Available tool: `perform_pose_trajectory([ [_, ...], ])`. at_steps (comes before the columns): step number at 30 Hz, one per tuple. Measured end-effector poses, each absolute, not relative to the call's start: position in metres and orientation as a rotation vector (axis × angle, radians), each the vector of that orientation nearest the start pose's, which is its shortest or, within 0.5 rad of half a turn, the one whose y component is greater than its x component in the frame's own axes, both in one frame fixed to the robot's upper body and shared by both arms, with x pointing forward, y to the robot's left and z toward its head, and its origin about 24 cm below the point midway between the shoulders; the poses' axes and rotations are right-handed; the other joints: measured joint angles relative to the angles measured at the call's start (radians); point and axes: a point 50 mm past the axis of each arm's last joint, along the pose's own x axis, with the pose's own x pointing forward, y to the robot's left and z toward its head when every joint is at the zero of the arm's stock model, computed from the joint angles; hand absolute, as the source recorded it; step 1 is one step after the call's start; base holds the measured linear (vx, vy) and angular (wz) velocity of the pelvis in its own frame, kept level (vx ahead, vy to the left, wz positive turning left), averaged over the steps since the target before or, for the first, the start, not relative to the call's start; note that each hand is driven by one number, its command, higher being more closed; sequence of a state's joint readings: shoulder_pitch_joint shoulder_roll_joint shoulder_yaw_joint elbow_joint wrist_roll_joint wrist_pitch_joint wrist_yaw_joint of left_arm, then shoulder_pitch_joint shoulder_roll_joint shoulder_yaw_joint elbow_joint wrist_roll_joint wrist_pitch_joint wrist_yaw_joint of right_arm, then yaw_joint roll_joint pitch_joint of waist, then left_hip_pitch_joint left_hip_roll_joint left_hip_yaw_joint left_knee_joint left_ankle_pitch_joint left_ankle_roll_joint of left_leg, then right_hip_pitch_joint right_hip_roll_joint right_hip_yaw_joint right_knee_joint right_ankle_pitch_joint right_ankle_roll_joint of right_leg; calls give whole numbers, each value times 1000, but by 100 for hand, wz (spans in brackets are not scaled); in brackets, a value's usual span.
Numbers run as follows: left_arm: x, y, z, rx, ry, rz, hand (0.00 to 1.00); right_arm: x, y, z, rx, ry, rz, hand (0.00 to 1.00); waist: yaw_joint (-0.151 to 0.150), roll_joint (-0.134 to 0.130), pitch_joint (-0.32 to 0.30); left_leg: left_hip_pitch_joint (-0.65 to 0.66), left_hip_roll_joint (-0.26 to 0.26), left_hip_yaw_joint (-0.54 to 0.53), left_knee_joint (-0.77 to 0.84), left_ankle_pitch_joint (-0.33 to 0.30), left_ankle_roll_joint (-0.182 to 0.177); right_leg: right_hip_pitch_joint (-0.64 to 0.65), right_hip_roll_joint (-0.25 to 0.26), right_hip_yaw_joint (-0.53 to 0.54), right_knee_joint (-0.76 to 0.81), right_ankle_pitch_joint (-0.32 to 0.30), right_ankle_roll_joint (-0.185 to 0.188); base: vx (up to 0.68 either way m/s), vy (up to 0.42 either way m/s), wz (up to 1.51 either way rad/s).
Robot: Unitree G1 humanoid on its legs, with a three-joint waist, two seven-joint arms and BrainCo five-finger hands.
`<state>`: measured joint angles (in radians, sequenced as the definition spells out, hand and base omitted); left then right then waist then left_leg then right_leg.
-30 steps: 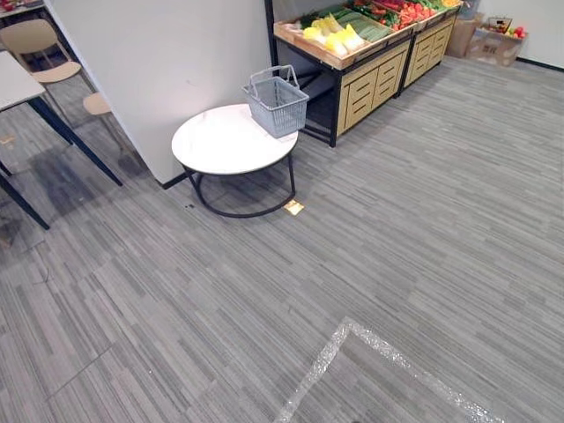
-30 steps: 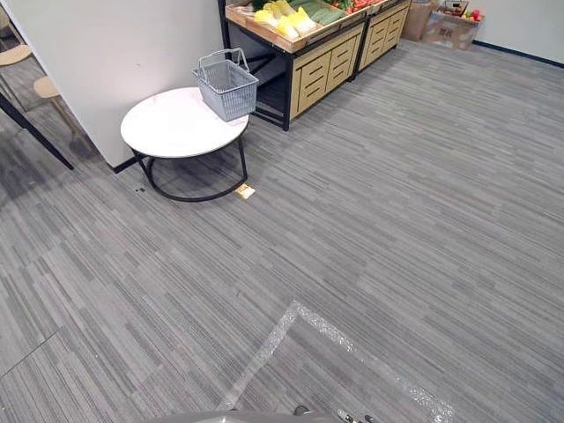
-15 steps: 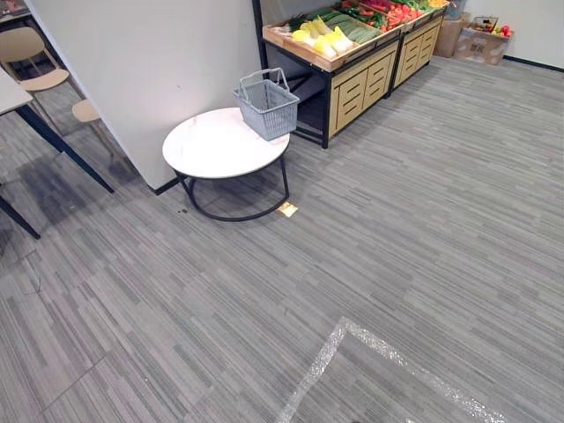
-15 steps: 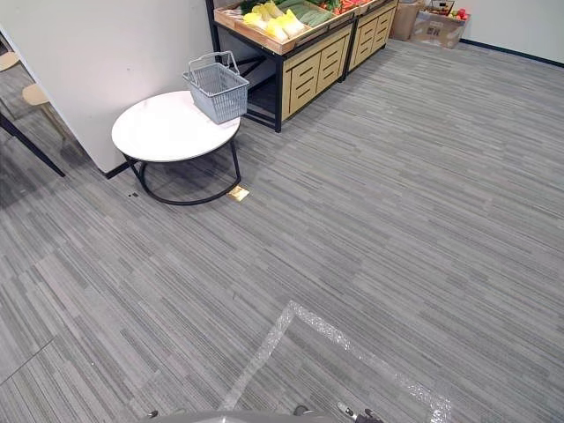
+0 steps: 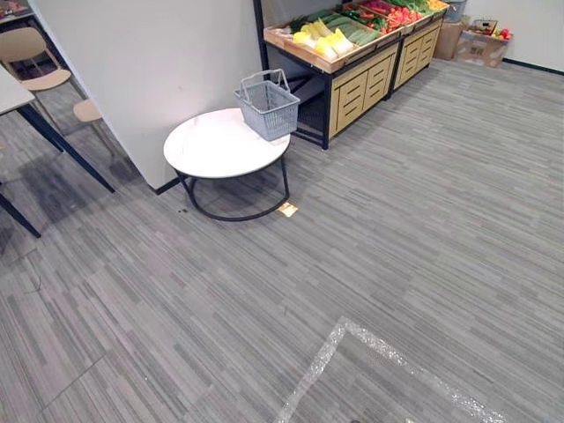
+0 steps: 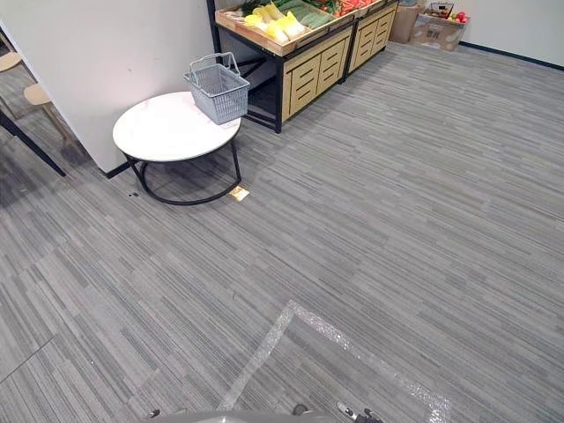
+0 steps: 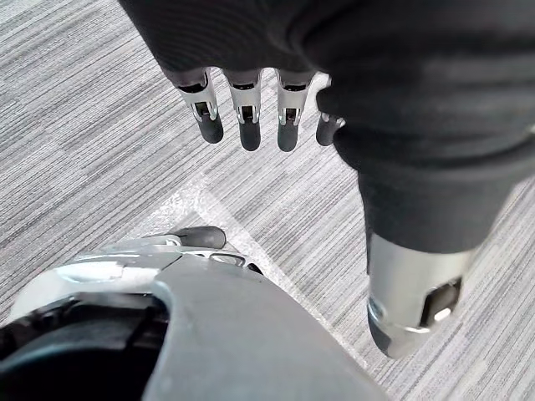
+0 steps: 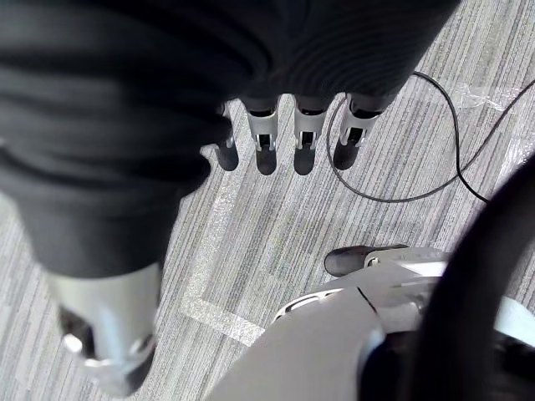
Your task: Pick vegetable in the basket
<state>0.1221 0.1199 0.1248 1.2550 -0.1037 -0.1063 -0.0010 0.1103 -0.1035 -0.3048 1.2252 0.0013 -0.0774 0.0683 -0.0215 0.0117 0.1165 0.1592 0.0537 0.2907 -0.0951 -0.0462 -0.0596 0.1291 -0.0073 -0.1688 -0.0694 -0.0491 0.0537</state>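
1. Vegetables (image 5: 322, 40): piled in the open top of a wooden stand (image 5: 359, 86), upper centre of the left eye view. Nearest are rounded pale yellow-white heads, behind them long green pieces (image 5: 357, 27), then red ones (image 5: 396, 13) further up-right.
2. The row of produce follows the stand's long axis, running from top centre toward the upper right corner. Which way single pieces point is too small to read.
3. Basket (image 5: 267, 107): grey open-mesh box, rectangular, upright with the mouth up and both loop handles raised. It sits on the up-right edge of the worktop, just beside the stand's dark metal leg.
4. Worktop (image 5: 216, 148): round, smooth white slab on a black ring-and-rod frame, left of the stand and against a plain pale wall (image 5: 159, 70).
5. Stand front: light wood drawers in a black frame.
6. Floor (image 5: 423, 220): grey carpet with fine streaks. A shiny tape line (image 5: 315, 366) makes a corner at lower centre.
7. Tan chair (image 5: 31, 44) is at upper left, cardboard box (image 5: 482, 44) at upper right.
8. Left hand (image 7: 242, 109): in its wrist view, fingers straight and hanging in a row, thumb apart, nothing in them, carpet below.
9. Right hand (image 8: 305, 134): same in its own wrist view, fingers straight, thumb apart, empty, over the floor.
10. Both hands are well apart from basket and vegetables.
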Motion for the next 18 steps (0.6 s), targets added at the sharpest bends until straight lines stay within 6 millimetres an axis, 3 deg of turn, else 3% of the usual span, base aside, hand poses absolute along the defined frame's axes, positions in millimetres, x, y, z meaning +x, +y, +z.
perform_pose_trajectory([
  [14,43,212,-172,-54,1239,275,0,50,-217,-170,122,1213,-291,0,-1,-3,5,-17,10,11,0,1,0,-35,8,14,24,5,-8,-27,-33,-4],
  [18,55,215,-170,-34,1207,290,0,60,-215,-169,119,1190,-277,0,-3,-6,40,-66,8,6,0,20,4,-122,-1,6,121,-26,-41,-51,-21,3],
])
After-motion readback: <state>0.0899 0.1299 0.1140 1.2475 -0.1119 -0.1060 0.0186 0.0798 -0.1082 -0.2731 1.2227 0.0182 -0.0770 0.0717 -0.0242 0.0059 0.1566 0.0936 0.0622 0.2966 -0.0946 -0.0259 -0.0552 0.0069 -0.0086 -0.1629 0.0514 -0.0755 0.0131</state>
